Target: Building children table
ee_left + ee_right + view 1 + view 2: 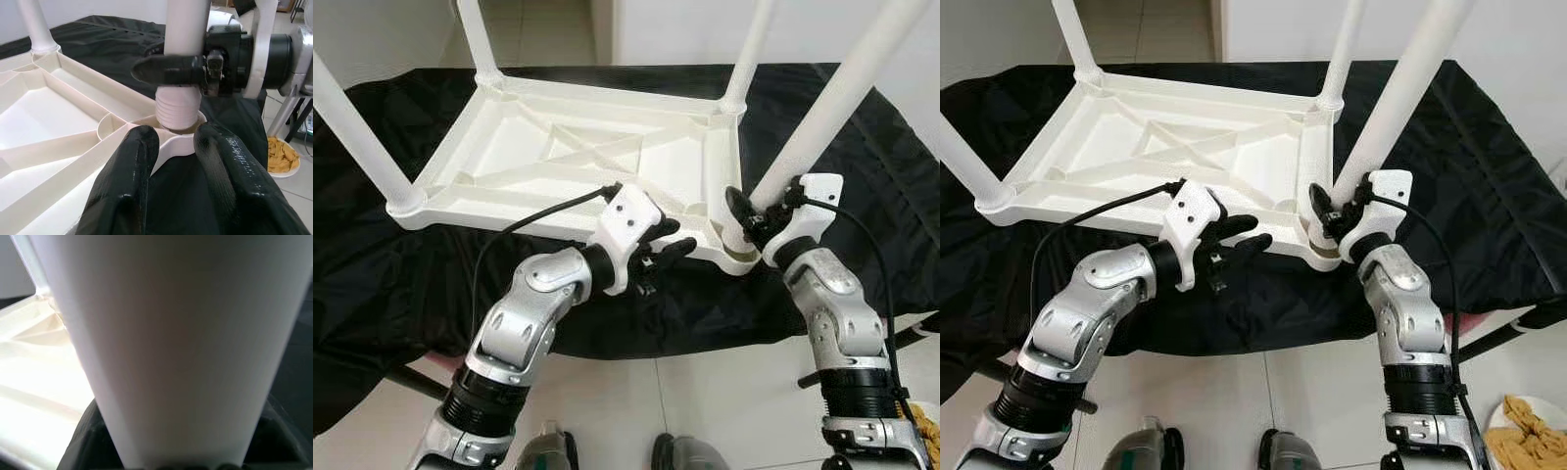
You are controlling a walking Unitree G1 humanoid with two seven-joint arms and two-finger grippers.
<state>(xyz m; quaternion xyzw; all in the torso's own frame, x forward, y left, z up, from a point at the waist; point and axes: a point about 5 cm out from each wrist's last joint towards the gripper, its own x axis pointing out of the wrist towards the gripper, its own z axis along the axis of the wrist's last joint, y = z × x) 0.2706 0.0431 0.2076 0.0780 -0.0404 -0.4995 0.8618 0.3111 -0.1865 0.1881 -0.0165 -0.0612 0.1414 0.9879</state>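
Head cams look down at table (578, 157); wrist cams sit close on near-right leg (183, 58).

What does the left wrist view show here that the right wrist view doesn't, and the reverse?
Left wrist: the threaded end of the table leg sitting in its corner socket, the right tool clamped around the leg, the left tool's fingers just short of the socket, and a crumpled yellow cloth on a plate. Right wrist: the leg's bare shaft, close up. Both: the leg and the upturned tabletop.

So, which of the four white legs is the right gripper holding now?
The near-right leg, at the table top's corner closest to the robot's right arm. The right gripper clamps its base; the other three stand untouched.
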